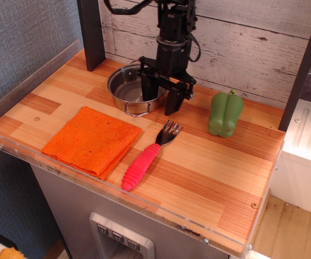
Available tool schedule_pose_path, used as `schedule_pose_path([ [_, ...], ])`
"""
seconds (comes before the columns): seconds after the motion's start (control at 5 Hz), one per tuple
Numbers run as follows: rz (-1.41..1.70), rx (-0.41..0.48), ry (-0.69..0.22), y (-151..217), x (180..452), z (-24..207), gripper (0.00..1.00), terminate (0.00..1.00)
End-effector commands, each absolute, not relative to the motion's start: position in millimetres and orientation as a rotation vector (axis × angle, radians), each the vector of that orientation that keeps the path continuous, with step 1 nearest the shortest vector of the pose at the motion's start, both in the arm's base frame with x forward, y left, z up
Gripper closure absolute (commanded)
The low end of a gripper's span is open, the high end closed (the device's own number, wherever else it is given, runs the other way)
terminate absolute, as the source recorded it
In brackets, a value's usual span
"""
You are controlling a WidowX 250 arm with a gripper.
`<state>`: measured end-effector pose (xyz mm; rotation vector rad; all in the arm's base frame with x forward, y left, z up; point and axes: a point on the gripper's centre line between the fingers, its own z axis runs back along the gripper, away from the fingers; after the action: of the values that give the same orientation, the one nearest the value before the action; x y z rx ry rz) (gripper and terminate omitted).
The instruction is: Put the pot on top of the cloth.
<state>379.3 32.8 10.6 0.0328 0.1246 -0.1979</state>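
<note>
The gripper is open over the pot's rim, ready to pinch it, then lift it to the cloth.

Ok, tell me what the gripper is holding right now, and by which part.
Nothing yet. The gripper is open, its fingers straddling the right rim of the pot, one inside and one outside, not closed on it.
</note>
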Motion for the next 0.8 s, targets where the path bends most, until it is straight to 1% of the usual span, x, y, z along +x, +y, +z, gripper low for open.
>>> schedule_pose_path([
  [0.0, -0.161, -0.020, -0.056, 43.1, 377.0, 78.0, 1.00, 0.00],
  [0.2, -0.183, -0.060, -0.152, 44.5, 366.9, 104.8, 1.00, 0.00],
  [0.4, -0.212, -0.065, -0.185, 46.9, 335.0, 123.5, 1.00, 0.00],
  [0.6, -0.218, -0.040, -0.123, 53.4, 296.4, 110.5, 1.00, 0.00],
])
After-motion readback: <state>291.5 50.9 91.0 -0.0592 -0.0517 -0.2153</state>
